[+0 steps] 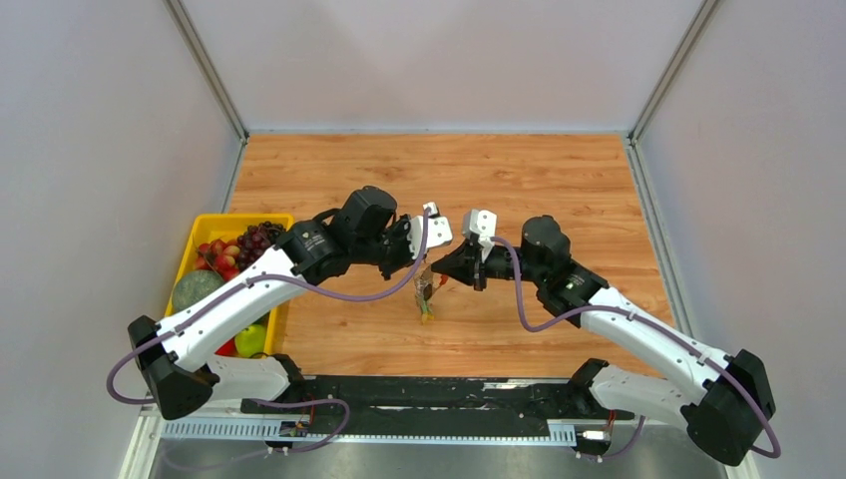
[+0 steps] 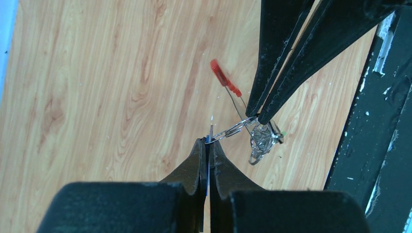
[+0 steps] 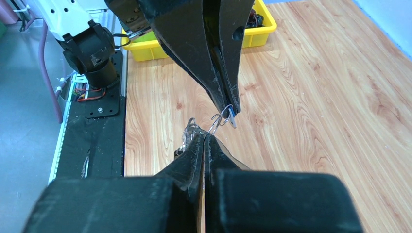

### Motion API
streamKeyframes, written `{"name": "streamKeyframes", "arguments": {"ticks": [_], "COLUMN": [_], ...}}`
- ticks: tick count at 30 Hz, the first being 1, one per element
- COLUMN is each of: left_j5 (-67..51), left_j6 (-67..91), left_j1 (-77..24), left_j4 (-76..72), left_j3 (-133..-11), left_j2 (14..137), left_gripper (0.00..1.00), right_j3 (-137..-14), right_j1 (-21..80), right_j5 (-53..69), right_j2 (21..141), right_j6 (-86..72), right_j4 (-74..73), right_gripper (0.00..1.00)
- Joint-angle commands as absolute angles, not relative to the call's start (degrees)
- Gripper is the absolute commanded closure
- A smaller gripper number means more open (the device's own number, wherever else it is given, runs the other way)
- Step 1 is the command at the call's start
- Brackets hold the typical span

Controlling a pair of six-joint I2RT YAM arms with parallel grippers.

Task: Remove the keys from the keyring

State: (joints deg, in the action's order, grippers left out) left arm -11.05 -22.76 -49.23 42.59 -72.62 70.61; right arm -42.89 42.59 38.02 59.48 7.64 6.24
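Two clenched grippers: your left gripper [image 2: 207, 142] pinches a blue key [image 2: 210, 132], your right gripper [image 3: 204, 137] clamps the keyring [image 2: 233, 129] just beside it. Well left of them, a yellow bin [image 1: 239, 218] holds grapes [image 1: 259, 238], strawberries [image 1: 219, 254], an apple [image 1: 249, 339].

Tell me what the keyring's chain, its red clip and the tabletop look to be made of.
Chain: bare metal, silvery and shiny, with bright glints on thin wire links. Red clip: probably plastic, an opaque, even red. Tabletop: wood or wood-look laminate, smooth with visible grain; cannot tell which.
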Motion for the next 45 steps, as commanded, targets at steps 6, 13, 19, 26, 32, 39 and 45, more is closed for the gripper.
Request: {"name": "streamKeyframes", "arguments": {"ticks": [6, 13, 19, 26, 32, 39, 45], "left_j5": [-10.1, -7.8, -12.6, -16.0, -18.4, -20.6, -21.0], "left_j6": [-21.2, -21.3, -26.5, -30.4, -31.8, -33.1, -34.3], "left_j1": [-47.7, -47.4, -47.4, -47.5, -47.5, -47.7, -48.4], "left_j4": [38.6, 36.6, 36.2, 35.9, 36.0, 36.1, 36.6], "left_j3": [-71.5, -71.9, -70.7, -68.6, -68.2, -67.8, -67.5], "left_j2": [66.7, 65.7, 63.7, 61.1, 60.1, 58.9, 57.9], "left_gripper": [1.0, 1.0, 1.0, 1.0, 1.0, 1.0, 1.0], "right_j3": [-40.9, -39.3, -39.4, -42.1, -45.5, -48.2, -49.7], "right_j1": [43.2, 43.2, 43.1, 43.0, 42.1, 40.4, 38.6], "right_j5": [38.8, 42.8, 43.3, 40.6, 41.3, 44.6, 49.8], "right_j2": [56.9, 58.5, 59.3, 59.2, 61.9, 64.8, 66.8], "right_j6": [4.6, 3.6, 3.3, 5.3, 6.5, 6.8, 6.5], "right_j4": [14.4, 15.6, 15.6, 14.3, 13.6, 13.6, 13.5], "right_gripper": [1.0, 0.9, 0.67, 0.62, 0.62, 0.6, 0.57]}}
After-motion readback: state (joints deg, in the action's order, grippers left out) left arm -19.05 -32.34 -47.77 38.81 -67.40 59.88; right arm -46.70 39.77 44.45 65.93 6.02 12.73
